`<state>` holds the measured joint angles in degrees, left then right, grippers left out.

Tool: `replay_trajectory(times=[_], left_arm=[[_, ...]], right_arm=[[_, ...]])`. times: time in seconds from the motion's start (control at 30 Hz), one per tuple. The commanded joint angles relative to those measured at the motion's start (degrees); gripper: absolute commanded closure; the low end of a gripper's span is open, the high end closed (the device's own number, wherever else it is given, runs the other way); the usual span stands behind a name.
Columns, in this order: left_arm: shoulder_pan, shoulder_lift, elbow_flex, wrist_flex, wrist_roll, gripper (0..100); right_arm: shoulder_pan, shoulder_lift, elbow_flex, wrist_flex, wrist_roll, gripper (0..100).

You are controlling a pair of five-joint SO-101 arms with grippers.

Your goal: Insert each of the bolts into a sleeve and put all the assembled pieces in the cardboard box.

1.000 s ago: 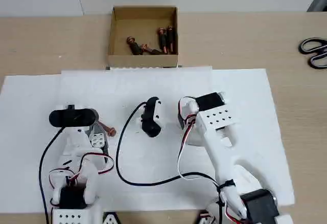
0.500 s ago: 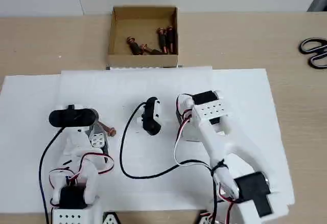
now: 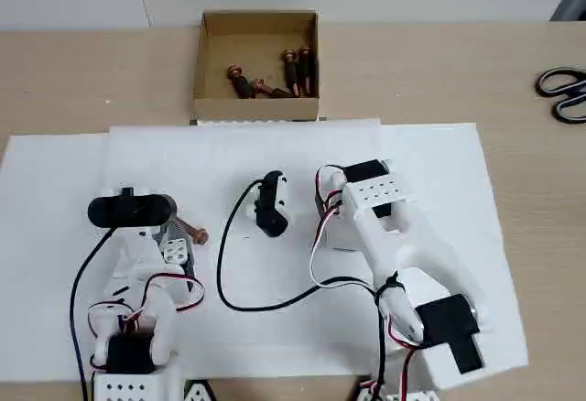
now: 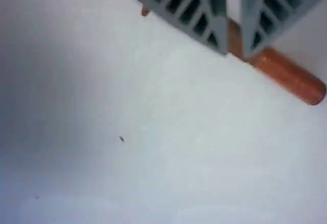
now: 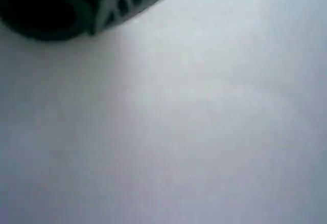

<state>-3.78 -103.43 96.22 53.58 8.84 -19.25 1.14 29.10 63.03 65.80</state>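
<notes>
The copper piece (image 4: 288, 75) lies on the white sheet (image 3: 439, 158), pinched at its thin shank by my left gripper (image 4: 235, 49), whose grey fingers (image 4: 194, 6) sit narrow around it. Assembled pieces (image 3: 295, 70) rest in the cardboard box (image 3: 256, 108) beyond the sheet. I cannot tell my right gripper's (image 5: 130, 1) state.

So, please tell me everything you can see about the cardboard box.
The cardboard box is brown, shallow, square and open on top. It stands flat on the wooden table, just beyond the far edge of the white sheet. Several copper-coloured pieces lie inside, in its middle and right part. Nothing else touches it.
</notes>
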Motion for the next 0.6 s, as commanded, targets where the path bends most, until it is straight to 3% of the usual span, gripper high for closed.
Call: replay_trajectory(times=[0.0, 0.33, 0.57], left_arm=[[-0.35, -0.44, -0.66, 0.53, -0.09, 99], [-0.35, -0.44, -0.66, 0.53, -0.09, 99], [0.18, -0.44, -1.01, 0.18, -0.09, 99]], right_arm=[[1.45, 1.71, -4.66, 2.15, -6.77, 98.8], [1.63, 1.8, -34.99, 25.1, -29.89, 98.9], [1.8, 1.8, -39.47, 35.56, -52.13, 98.9]])
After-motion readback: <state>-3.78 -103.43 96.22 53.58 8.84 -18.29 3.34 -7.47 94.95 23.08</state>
